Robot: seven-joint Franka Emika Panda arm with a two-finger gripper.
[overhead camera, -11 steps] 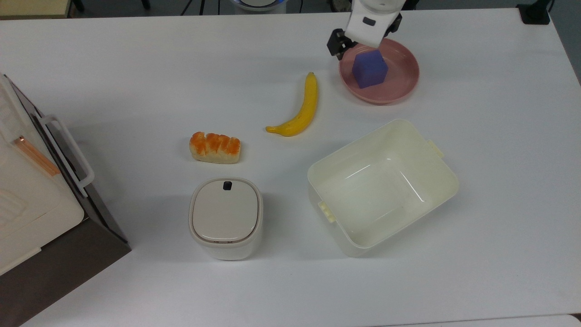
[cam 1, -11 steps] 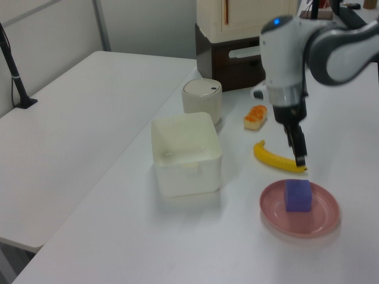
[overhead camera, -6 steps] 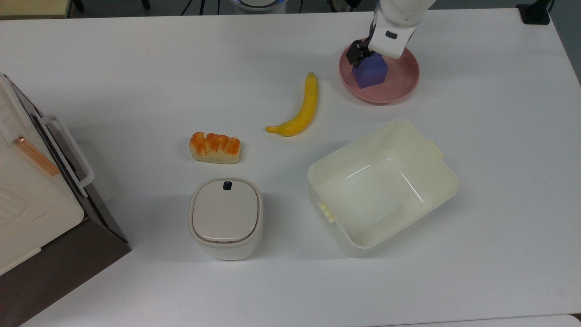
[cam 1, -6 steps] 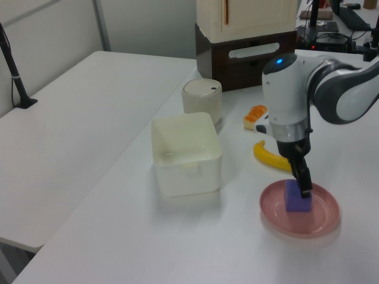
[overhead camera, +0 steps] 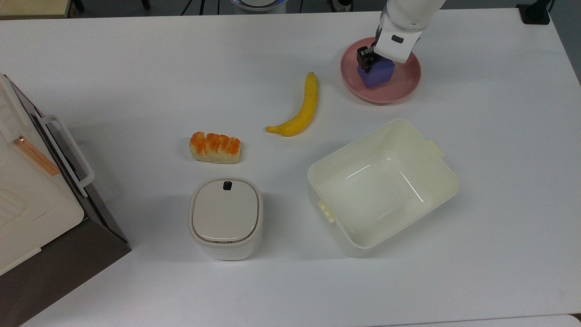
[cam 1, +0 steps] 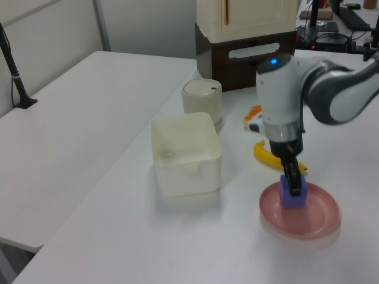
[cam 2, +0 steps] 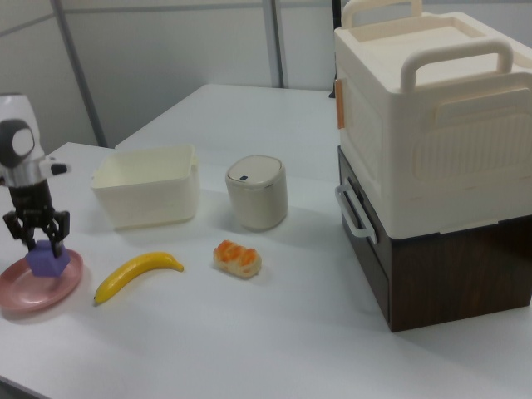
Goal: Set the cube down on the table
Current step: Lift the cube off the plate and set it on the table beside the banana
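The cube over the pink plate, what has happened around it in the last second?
The gripper came from beside the plate's rim, over the pink plate and down, so its fingers now straddle the cube. The cube slid a little toward the top view's right and is now held just off the plate. Banana, bread, tub and lidded bin have not moved.

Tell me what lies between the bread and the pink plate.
In the top view, the banana lies on the table between the bread and the pink plate; the rest of that stretch is bare tabletop.

Matte cube – glossy plastic tub – smooth white table.
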